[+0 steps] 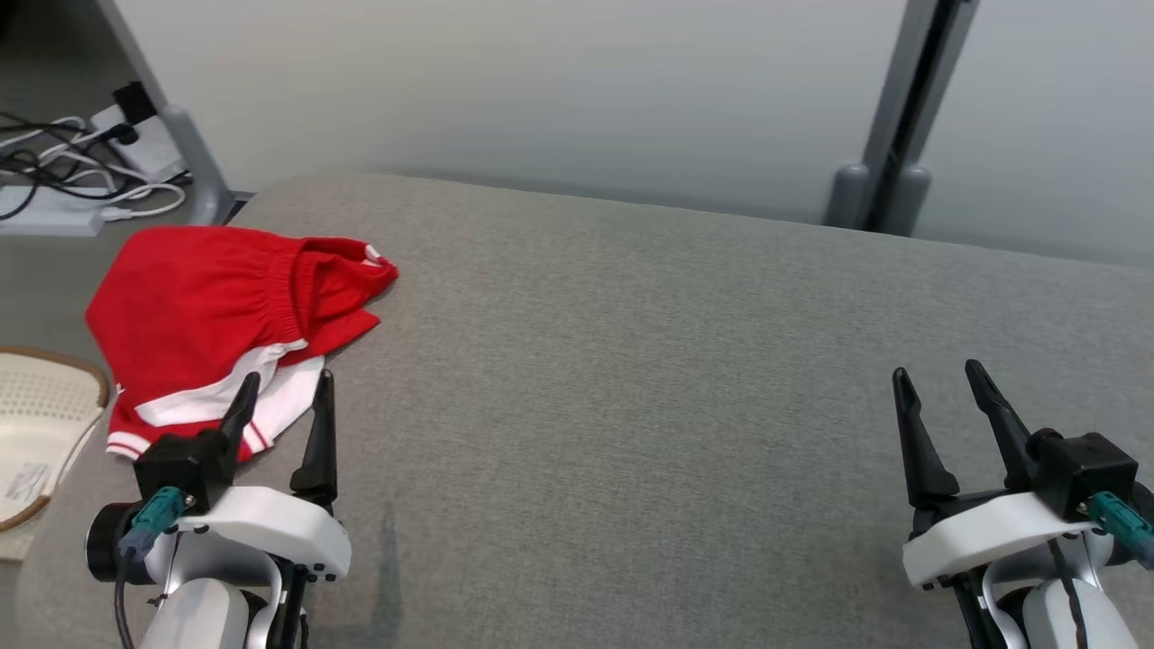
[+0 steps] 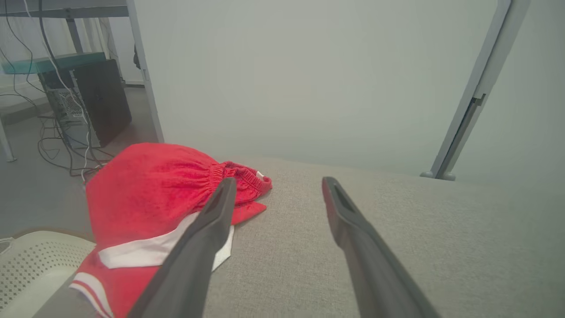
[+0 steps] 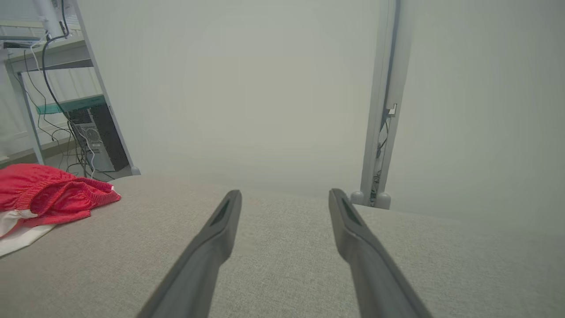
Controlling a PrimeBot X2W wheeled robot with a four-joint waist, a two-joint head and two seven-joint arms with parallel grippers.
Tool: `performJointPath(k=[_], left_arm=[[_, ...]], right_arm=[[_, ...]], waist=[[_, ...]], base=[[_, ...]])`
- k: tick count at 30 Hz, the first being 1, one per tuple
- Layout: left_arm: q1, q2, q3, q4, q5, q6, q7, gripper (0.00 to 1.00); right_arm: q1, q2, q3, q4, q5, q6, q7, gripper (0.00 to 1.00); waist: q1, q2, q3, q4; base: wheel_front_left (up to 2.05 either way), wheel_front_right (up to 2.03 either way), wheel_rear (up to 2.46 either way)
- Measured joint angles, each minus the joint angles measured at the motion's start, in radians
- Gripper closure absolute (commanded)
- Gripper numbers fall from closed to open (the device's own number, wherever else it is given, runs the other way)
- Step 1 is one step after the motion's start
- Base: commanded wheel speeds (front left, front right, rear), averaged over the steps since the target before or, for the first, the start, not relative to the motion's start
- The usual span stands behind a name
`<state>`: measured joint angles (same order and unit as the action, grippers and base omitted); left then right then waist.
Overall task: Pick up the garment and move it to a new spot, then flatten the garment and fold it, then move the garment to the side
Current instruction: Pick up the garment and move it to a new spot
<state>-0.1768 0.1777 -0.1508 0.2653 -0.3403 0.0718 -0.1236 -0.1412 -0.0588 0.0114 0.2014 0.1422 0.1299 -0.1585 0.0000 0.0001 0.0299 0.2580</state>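
Grey woven cloth covers the bench (image 1: 631, 406), which takes most of the head view and is bare in the middle and on the right. Red shorts (image 1: 207, 315) with white trim lie at the far left corner of the bench, with the waistband turned toward the middle and the left part hanging a little over the edge. They look doubled over once, but loosely, and the layers do not match well. A pale basket (image 1: 36, 424) with small holes stands beside the bench, just left of the shorts in the head view. The left hand (image 1: 288, 377) is wide and holds nothing; its fingers point at the near hem of the shorts and one fingertip overlaps the white trim, but it does not touch the cloth. The right hand (image 1: 936, 368) is also wide and empty, well apart from the shorts, over bare cloth. Cables (image 1: 54, 171) lie on the floor behind.

It is hard to judge the step. If the task is at its start, the pick-up is in hand, and the next move calls for the left hand to go down on the hem and close on it. If the fold is already made, the shorts are at the side and little is left.
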Motion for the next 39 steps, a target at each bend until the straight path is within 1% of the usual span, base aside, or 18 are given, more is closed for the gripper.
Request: performJointPath(k=[8,14,30,35,39], left_arm=[[0.005,0.009,0.036,-0.002,-0.031,0.019,-0.013,0.0],[0.009,0.016,0.045,-0.004,-0.042,0.025,-0.019,0.0],[0.007,0.015,0.034,-0.004,-0.056,0.028,-0.022,0.0],[-0.021,0.016,0.029,-0.009,-0.056,0.027,-0.021,0.0],[-0.089,0.019,0.016,-0.007,-0.06,0.014,-0.003,0.0]], right_arm=[[-0.019,0.002,0.045,0.012,0.001,0.001,-0.002,0.0],[-0.032,0.004,0.059,0.025,0.007,0.001,-0.005,0.0],[-0.035,0.002,0.057,0.029,0.006,0.001,-0.009,0.0],[-0.043,0.002,0.064,0.028,0.006,0.001,-0.007,0.0],[-0.06,-0.002,0.074,0.022,0.006,0.001,0.0,0.0]], waist=[[0.0,0.0,0.011,0.115],[0.0,0.0,0.015,0.163],[0.0,0.0,0.029,0.193],[0.0,0.0,0.038,0.187],[0.0,0.0,0.052,0.167]], base=[[0.0,0.0,0.0],[0.0,0.0,0.0],[0.0,0.0,0.0],[0.0,0.0,0.0],[0.0,0.0,0.0]])
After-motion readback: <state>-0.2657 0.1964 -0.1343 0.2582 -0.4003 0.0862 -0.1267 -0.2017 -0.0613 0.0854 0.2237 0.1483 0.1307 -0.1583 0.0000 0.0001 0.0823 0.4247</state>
